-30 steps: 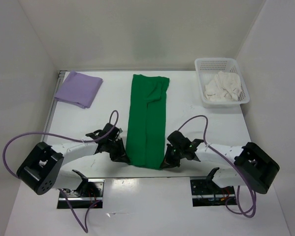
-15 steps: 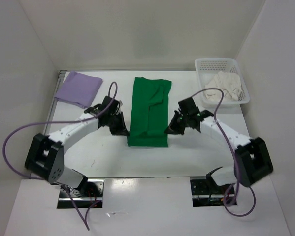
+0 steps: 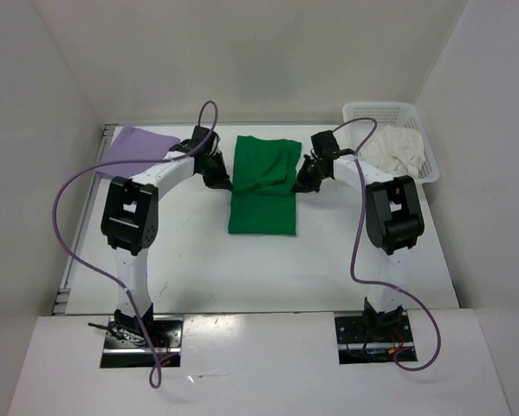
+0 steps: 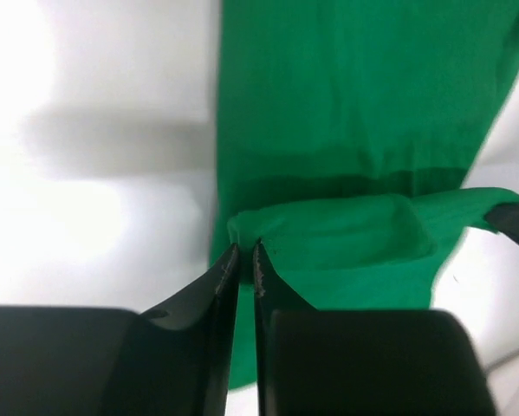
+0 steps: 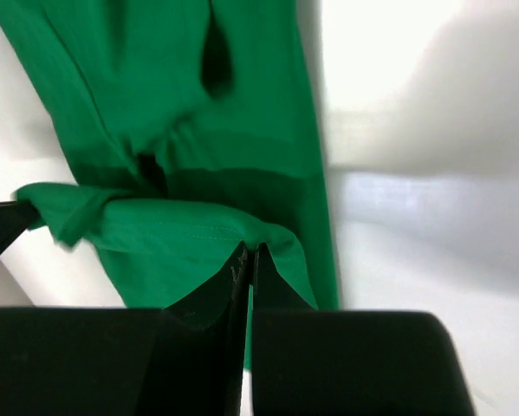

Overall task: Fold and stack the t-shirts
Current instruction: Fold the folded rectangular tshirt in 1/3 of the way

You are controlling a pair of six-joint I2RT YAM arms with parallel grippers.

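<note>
The green t-shirt (image 3: 263, 199) lies at the table's centre, its near end lifted and carried over its far half. My left gripper (image 3: 228, 183) is shut on the shirt's left corner; the left wrist view shows the hem (image 4: 328, 234) pinched in my left gripper (image 4: 245, 251). My right gripper (image 3: 299, 184) is shut on the right corner, and the right wrist view shows the hem (image 5: 164, 230) in my right gripper (image 5: 249, 253). The lavender t-shirt (image 3: 138, 152) lies folded at the far left. The cream-white t-shirt (image 3: 394, 152) lies crumpled in the basket.
The white mesh basket (image 3: 363, 113) stands at the far right corner of the table. White walls close the table on three sides. Both arms stretch far out from their bases, with purple cables looping above them.
Both grippers have carried the green shirt's near end away from the bases and over its far half. The shirt went from a long strip to about half that length.
</note>
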